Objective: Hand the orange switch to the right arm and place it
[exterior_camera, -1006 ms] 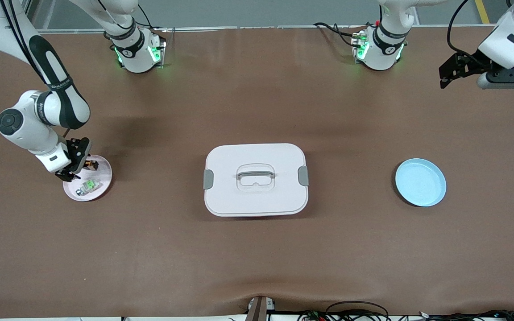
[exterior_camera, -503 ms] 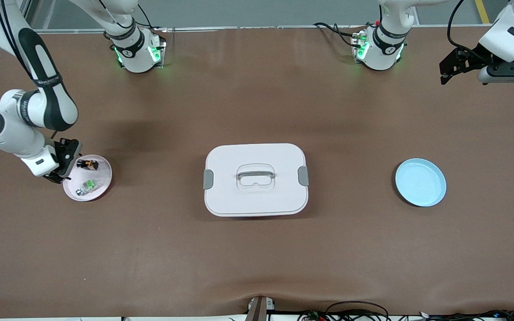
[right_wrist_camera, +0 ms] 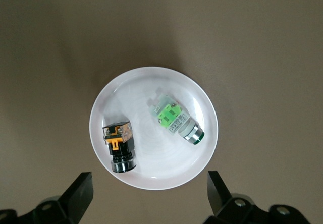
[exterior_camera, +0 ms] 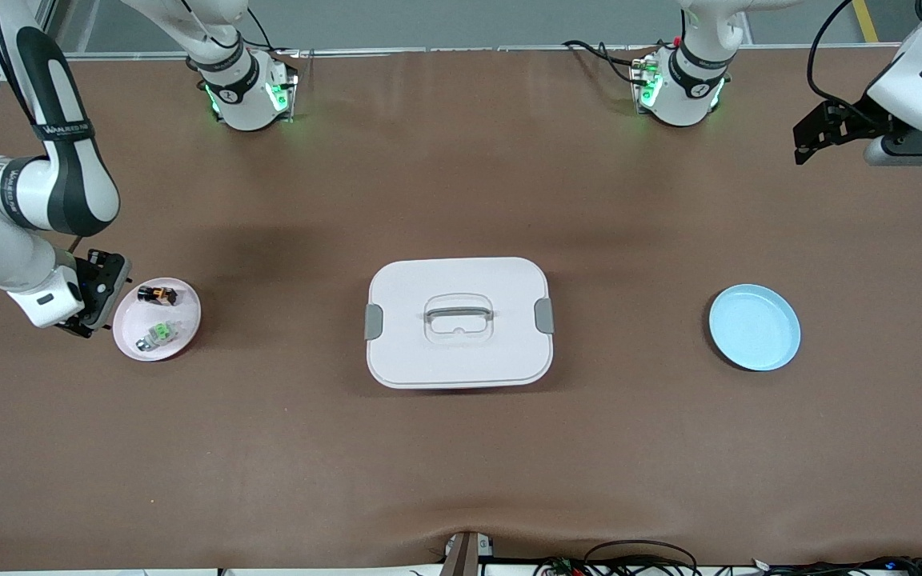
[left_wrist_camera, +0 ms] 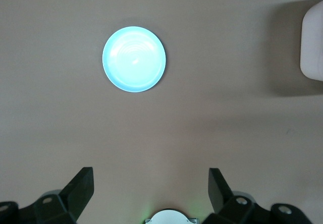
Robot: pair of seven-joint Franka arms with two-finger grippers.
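Beside the pink plate [exterior_camera: 181, 336], the right gripper [exterior_camera: 97, 292], open and empty, has withdrawn.

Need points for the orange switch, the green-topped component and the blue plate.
orange switch [right_wrist_camera: 119, 146]: right wrist view, its orange middle.
green-topped component [right_wrist_camera: 174, 121]: right wrist view, its body.
blue plate [left_wrist_camera: 133, 59]: left wrist view, its centre.

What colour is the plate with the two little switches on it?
Pale pink plate; it shows best in the front view.
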